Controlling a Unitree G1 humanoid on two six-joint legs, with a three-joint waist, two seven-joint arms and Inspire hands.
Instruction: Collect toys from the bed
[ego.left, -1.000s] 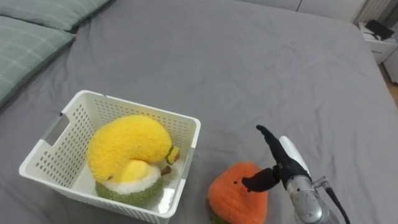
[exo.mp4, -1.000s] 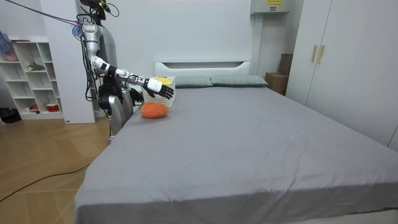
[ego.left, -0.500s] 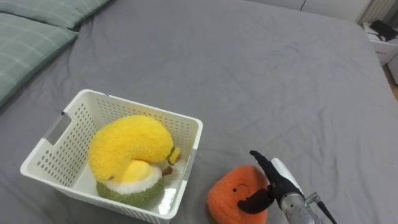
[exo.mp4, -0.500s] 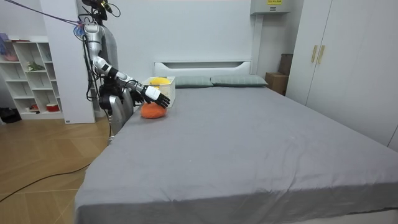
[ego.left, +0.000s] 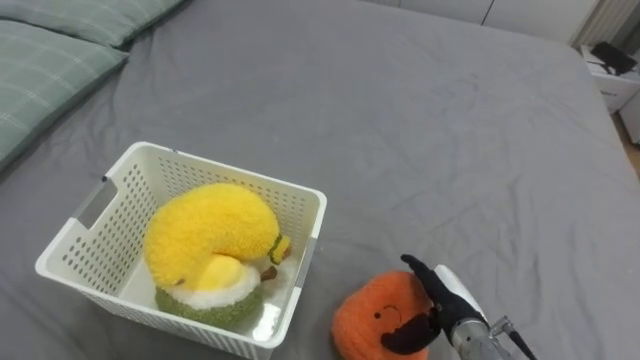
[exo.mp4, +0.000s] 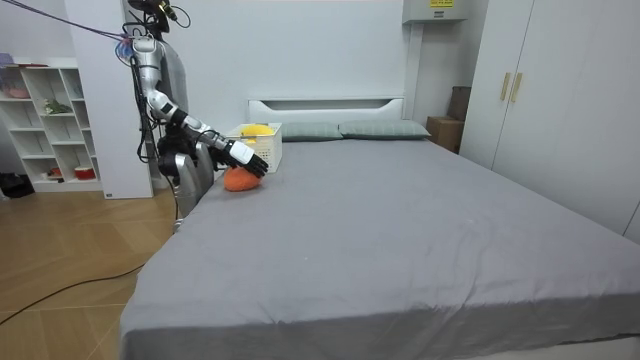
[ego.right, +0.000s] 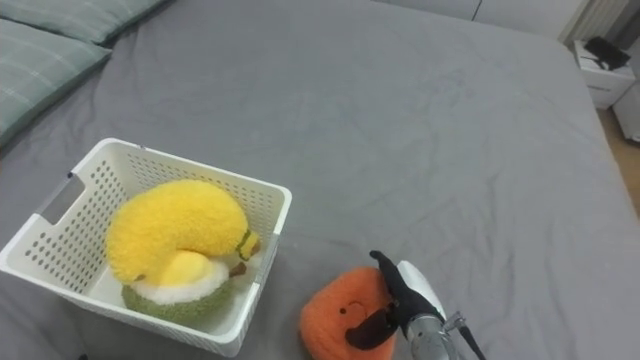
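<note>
We see the orange plush toy (ego.left: 375, 315) lying on the grey bed (ego.left: 430, 120), at about five o'clock in the eye view, near the edge closest to us. The right hand (ego.left: 447, 296) is against the toy's three o'clock side. Its dark fingers (ego.left: 418, 270) stretch out toward eleven o'clock over the top of the toy, and the thumb (ego.left: 405, 338) reaches across the toy's front toward nine o'clock. The hand looks released rather than clenched: the fingers are laid on the plush and, as far as we can make out, do not close around it.

At nine o'clock from the toy, just beside it, stands a white slotted basket (ego.left: 225, 173). In it lies a yellow plush toy (ego.left: 205, 230) on top of a green-and-white plush toy (ego.left: 215, 302). A green checked pillow (ego.left: 40, 70) sits at ten o'clock from the basket.

In the room view we find the robot standing at the side of the bed, near its head, with one arm held out over the mattress to the orange toy.
</note>
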